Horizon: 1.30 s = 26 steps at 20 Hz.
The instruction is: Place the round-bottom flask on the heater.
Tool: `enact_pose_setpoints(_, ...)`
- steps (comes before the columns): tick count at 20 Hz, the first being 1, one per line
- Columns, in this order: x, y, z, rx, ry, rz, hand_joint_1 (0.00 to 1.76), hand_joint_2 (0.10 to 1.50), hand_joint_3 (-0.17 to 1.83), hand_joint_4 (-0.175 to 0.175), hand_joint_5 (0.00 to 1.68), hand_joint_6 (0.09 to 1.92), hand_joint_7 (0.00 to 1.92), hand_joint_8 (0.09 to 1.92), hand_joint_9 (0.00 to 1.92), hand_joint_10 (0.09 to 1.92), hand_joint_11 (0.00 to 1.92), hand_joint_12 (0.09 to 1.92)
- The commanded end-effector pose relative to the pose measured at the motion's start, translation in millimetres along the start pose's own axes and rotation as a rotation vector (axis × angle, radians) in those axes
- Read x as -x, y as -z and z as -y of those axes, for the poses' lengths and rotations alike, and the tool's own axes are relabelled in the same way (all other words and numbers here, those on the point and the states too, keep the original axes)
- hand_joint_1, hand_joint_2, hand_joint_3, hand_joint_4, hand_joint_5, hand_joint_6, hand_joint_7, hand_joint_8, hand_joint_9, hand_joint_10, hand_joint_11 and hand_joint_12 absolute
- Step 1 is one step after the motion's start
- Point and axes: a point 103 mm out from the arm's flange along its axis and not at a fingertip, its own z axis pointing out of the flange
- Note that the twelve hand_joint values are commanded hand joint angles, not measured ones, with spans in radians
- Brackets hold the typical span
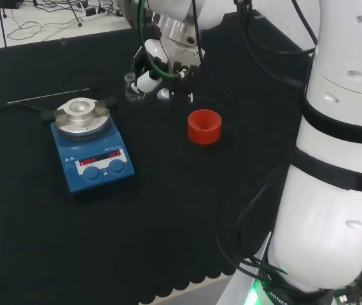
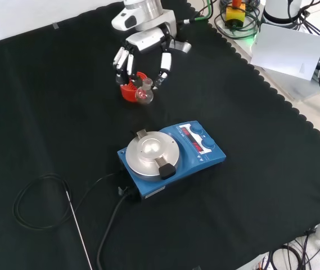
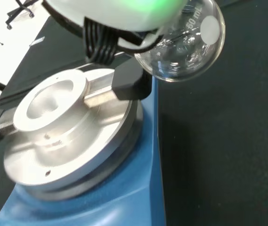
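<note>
Seen in the front view, going left to right: a thin metal rod [image 2: 80,225] and a looped black cable [image 2: 41,197] lying on the black-clothed counter [image 2: 261,214], well below and left of the fingers [image 2: 122,61]; a red ribbed stand [image 2: 129,90] just behind the fingertips; then a clear round-bottom flask [image 2: 144,94] hanging between the curled fingers, pinched at its neck, bulb downward and lifted off the cloth. Held above the counter by the hand [image 2: 143,39], beside the stand rather than in it. Below the fingers and slightly right, apart from the flask: a blue heater [image 2: 196,160] with a round metal top plate [image 2: 151,153], bare. From the wrist view, flask bulb [image 3: 183,52] close under the palm, heater plate [image 3: 63,127] beyond it, not touching. From the head view, fingers [image 1: 144,81] closed about the glass [image 1: 133,89], heater [image 1: 91,152] to their lower left, red stand [image 1: 204,126] to their lower right.
</note>
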Motion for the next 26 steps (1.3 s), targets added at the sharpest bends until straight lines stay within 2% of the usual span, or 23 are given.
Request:
enact_pose_setpoints(1,-13.9,16.9,-37.5,0.027,-0.03,-0.084,1.16,0.64,0.75,-0.046,1.2,0.84,0.57,0.67,0.8,0.54,0.55,1.28)
enact_pose_setpoints(16,-49.5,1.2,-45.4,-0.007,0.024,-0.097,1.16,0.64,0.76,-0.048,1.2,0.84,0.57,0.67,0.8,0.54,0.55,1.28)
enact_pose_setpoints(19,-70.6,-11.7,-48.5,-0.014,0.034,-0.077,1.16,0.64,0.76,-0.049,1.2,0.85,0.57,0.67,0.8,0.54,0.55,1.28)
enact_pose_setpoints(26,-75.6,-15.1,-45.3,-0.041,0.056,-0.093,1.16,0.64,0.76,-0.049,1.2,0.85,0.57,0.67,0.8,0.54,0.55,1.28)
